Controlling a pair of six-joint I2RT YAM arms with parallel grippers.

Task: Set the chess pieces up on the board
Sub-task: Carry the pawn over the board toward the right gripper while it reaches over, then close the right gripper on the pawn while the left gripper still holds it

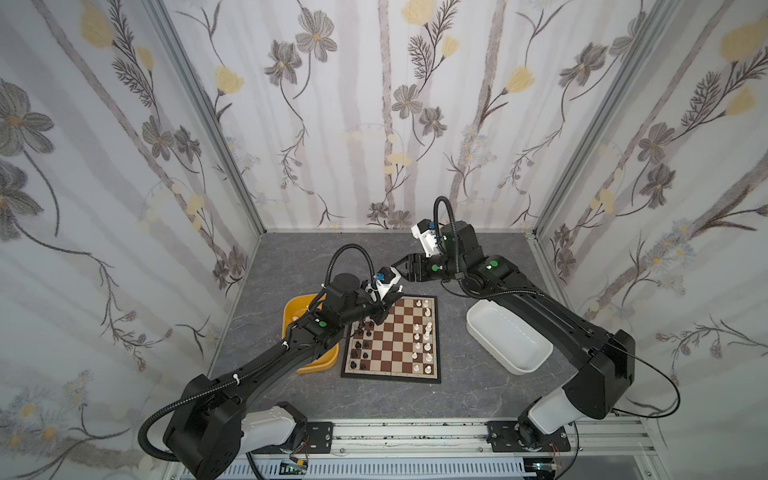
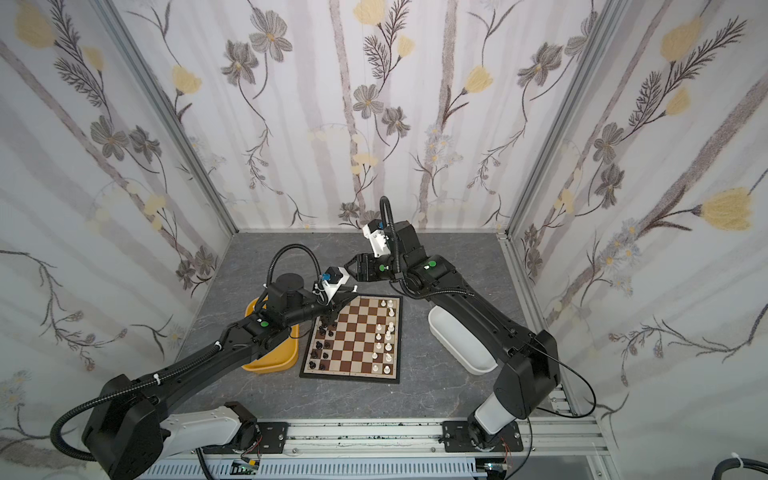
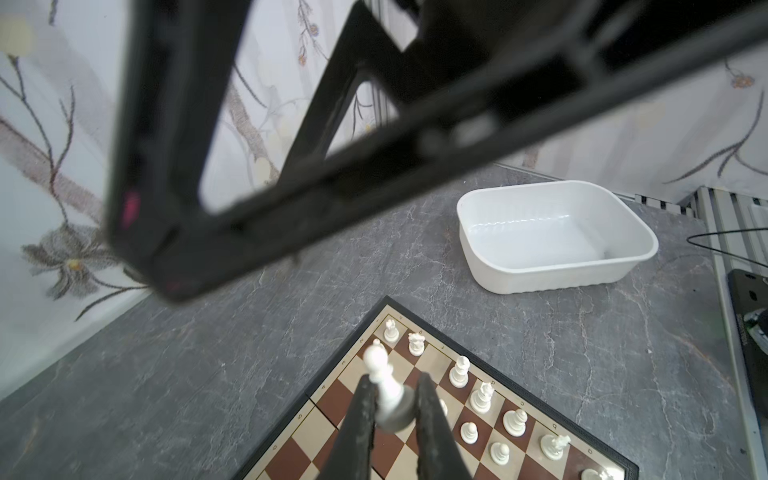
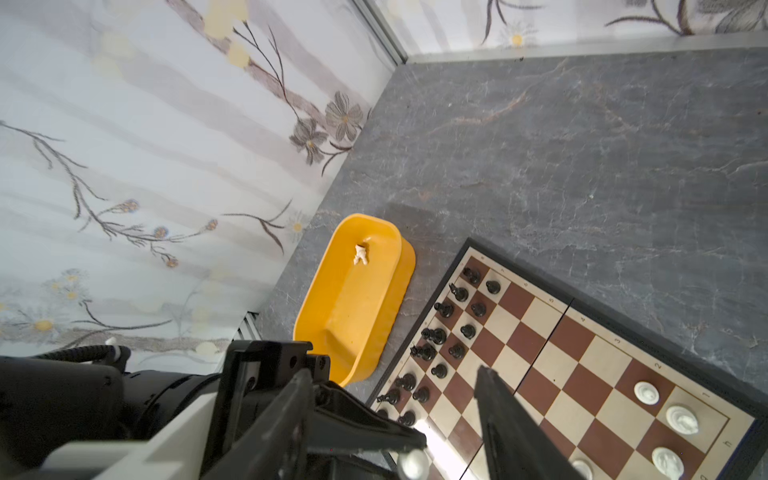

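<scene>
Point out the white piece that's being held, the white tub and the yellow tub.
Held white piece (image 3: 385, 386): left wrist view, on its body below the round head.
White tub (image 3: 540, 277): left wrist view, on its outer wall.
Yellow tub (image 4: 353, 316): right wrist view, on its bare floor.

Both top views looked steeply down from high above the near edge of the grey marbled tabletop (image 1: 457, 395), facing the back wall. They stood far enough off to take in the flat brown-and-cream chessboard with its thin black rim (image 1: 392, 336), the yellow plastic tub (image 1: 318, 365) and the white plastic tub (image 1: 511, 336); a slight sideways offset separated them. The left wrist view sat low and close over the board, with the left gripper (image 3: 395, 380) and a small white plastic chess piece (image 3: 382, 374) large in its foreground, facing the white tub. The right wrist view looked down from higher, past the right gripper (image 4: 394, 372), toward the yellow tub. Both wrist views shared part of the board.
</scene>
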